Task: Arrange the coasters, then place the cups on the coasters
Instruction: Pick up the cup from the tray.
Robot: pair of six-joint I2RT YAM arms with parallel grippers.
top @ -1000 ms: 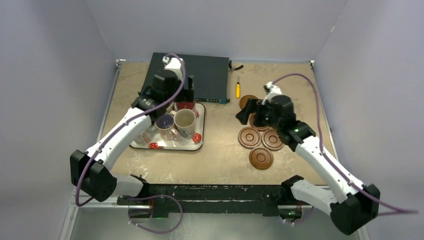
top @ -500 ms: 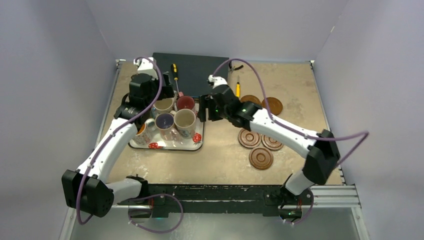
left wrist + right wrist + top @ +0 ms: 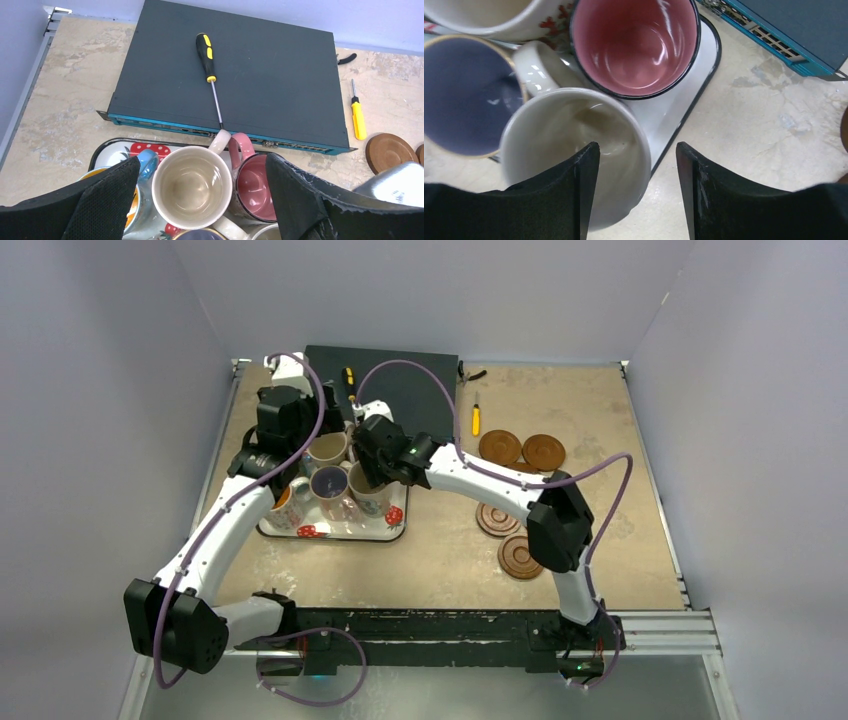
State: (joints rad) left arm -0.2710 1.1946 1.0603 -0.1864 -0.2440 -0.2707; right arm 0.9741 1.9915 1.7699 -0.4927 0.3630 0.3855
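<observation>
Several cups stand crowded on the strawberry tray [image 3: 395, 530]. My left gripper [image 3: 200, 200] hangs open above the back cream cup [image 3: 192, 185], its fingers wide of the rim, with the pink-inside cup [image 3: 255, 185] and a blue-handled orange cup [image 3: 127, 195] beside it. My right gripper [image 3: 636, 170] is open at the front cream cup [image 3: 574, 145]. One of its fingers is over the cup's mouth and the other outside the wall, with a gap left. The purple cup [image 3: 464, 95] sits to the left. Dark-brown coasters [image 3: 499, 447] [image 3: 543, 451] [image 3: 521, 556] lie on the right; the right arm covers some.
A dark network switch [image 3: 400, 380] lies behind the tray with a black-and-yellow screwdriver [image 3: 207, 55] on top. A small yellow screwdriver [image 3: 475, 420] and pliers [image 3: 475, 373] lie to its right. The right arm stretches across the table's middle. Walls enclose three sides.
My right arm has swung left from the coasters to the tray's cups, its jaws narrowing. The left gripper shifted left and back early on, then held still.
</observation>
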